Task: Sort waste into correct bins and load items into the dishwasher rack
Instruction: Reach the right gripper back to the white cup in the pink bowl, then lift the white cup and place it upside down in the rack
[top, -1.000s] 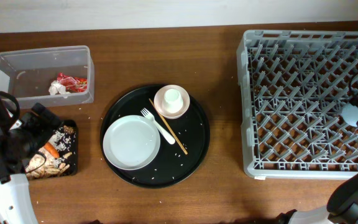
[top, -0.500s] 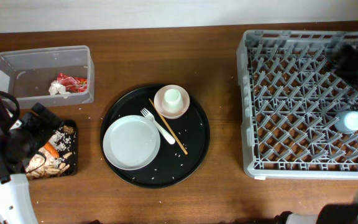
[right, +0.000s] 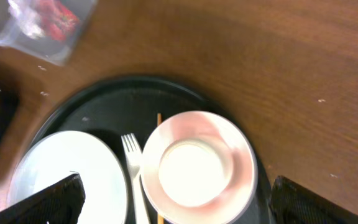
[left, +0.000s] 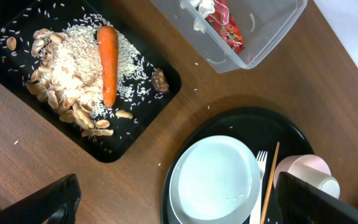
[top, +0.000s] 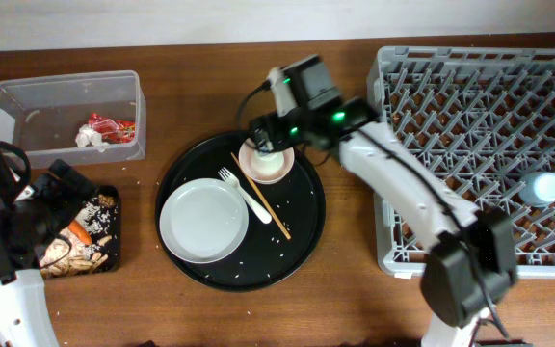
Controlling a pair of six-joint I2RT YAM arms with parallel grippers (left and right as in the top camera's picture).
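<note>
The pinkish bowl (top: 268, 166) with the small cream cup (top: 267, 149) inside it sits at the back of the round black tray (top: 302, 226). My right gripper (top: 270, 135) hovers over them, open and empty. In the right wrist view the bowl (right: 236, 155) and cup (right: 194, 169) lie between its spread fingers (right: 179, 202). The pale plate (top: 203, 222), white fork (top: 244, 193) and chopsticks (top: 268, 207) lie on the same tray. The light blue cup (top: 547, 188) stands in the grey rack (top: 470, 125). My left gripper (left: 179, 205) is open and empty.
The clear tub (top: 27, 106) at the back left holds the red-and-white wrapper (top: 104, 130). The shallow black tray (left: 138, 118) holds rice (left: 67, 68), brown scraps and the carrot (left: 107, 62). My left arm (top: 17, 217) covers part of it in the overhead view.
My right arm has swung left from the rack to above the bowl and cream cup. The light blue cup stays in the rack. The left arm has not moved.
</note>
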